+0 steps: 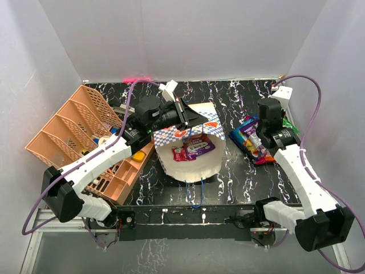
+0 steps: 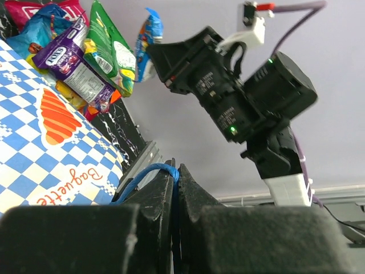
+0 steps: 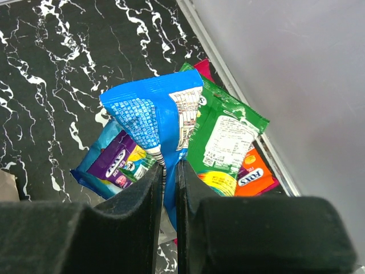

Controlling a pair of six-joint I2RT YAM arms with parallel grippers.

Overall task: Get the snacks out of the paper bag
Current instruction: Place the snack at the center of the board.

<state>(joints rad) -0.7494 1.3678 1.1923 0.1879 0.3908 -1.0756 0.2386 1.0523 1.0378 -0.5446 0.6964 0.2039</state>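
Note:
The paper bag (image 1: pixel 191 165) lies mid-table with its mouth toward the arms. A purple packet (image 1: pixel 199 147) and a magenta packet (image 1: pixel 181 153) show inside it. My left gripper (image 1: pixel 183 114) is above the bag; in the left wrist view it (image 2: pixel 177 168) is shut on the bag's blue cord handle (image 2: pixel 142 174), beside the chequered band (image 2: pixel 34 148). My right gripper (image 1: pixel 263 136) hangs over the snack pile (image 1: pixel 251 142) at the right. In the right wrist view it (image 3: pixel 169 165) is shut on a blue packet (image 3: pixel 154 114), above green (image 3: pixel 225 137), purple (image 3: pixel 114 165) and orange (image 3: pixel 254 174) packets.
A peach latticed basket (image 1: pixel 74 123) with bottles and tubes stands at the left, under the left arm. White walls close in the back and both sides. The snack pile lies close to the right wall (image 3: pixel 296 85).

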